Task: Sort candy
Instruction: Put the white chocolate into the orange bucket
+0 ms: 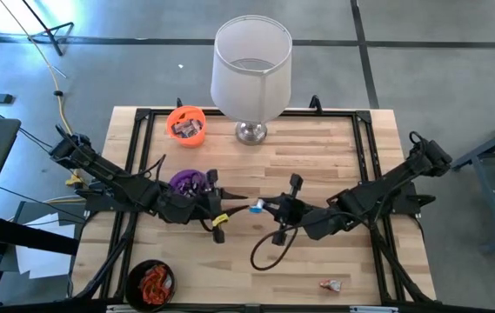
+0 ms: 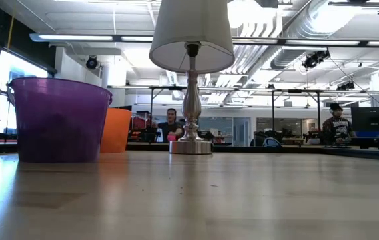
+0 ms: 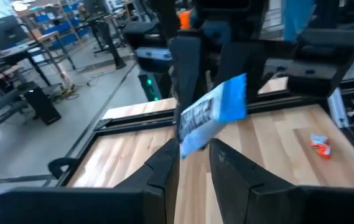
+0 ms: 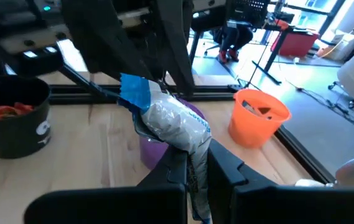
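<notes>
Looks like you're mid-handoff here: the right gripper (image 1: 269,207) is pressed tight on a silver-white-blue candy (image 1: 257,207) right in the middle of the table, and the left gripper (image 1: 226,198) is nosed up against the other end of it. From the left wrist view the wrapper (image 3: 213,114) sits just ahead of the left fingertips (image 3: 164,157), touching or nearly touching. They're spread a bit, but I honestly can't tell if they've got a pinch on it yet, so don't trust that side to carry anything.

My guess on why it's held up off the wood like that: the purple cup (image 1: 186,183) sits at about 9 o'clock from the candy, on the left arm's side, so passing it across saves the right arm the reach.

Rest of the layout for you: orange cup (image 1: 186,123) at 11 o'clock with brown pieces in it, black cup (image 1: 151,283) at 7 o'clock holding orange-red ones, and one stray orange-red candy (image 1: 331,284) loose on the table (image 1: 317,156) down at 5 o'clock. A lamp (image 1: 250,69) stands at the far edge, 12 o'clock.

Writing: there's dark print on the wrapper's white part and a pale mark on the black cup (image 4: 15,121), neither readable
</notes>
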You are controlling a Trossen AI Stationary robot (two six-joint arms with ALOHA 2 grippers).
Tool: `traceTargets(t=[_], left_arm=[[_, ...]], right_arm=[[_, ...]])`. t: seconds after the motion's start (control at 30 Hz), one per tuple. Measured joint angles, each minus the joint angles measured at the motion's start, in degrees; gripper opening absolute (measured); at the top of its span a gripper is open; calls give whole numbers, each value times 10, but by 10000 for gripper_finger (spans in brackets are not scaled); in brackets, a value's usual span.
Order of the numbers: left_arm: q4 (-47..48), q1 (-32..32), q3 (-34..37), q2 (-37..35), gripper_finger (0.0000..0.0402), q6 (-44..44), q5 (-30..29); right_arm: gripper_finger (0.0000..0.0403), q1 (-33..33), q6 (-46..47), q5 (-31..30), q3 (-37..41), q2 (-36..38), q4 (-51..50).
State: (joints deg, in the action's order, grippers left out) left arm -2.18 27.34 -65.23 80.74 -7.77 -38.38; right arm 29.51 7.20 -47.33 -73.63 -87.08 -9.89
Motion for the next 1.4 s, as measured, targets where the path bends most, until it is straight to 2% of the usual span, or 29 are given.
traceTargets(t=[0.13, 0.3, 0.53, 0.9, 1.23, 1.4], left_arm=[[-2, -8, 0, 0, 76, 0, 28], [-2, -15, 0, 0, 76, 0, 91], [-7, -18, 0, 0, 76, -33, 85], [-10, -36, 0, -1, 76, -29, 103], [-17, -37, 0, -1, 75, -34, 104], [-18, -37, 0, -1, 43, -43, 104]], right_arm=[[5, -7, -30, 6, 0, -13, 31], [5, -11, -47, 12, 0, -17, 46], [5, -17, -47, 13, 0, -17, 50], [5, -28, -47, 10, 0, -17, 49], [5, -36, -47, 32, 0, -16, 51], [5, -36, -47, 34, 0, -16, 51]])
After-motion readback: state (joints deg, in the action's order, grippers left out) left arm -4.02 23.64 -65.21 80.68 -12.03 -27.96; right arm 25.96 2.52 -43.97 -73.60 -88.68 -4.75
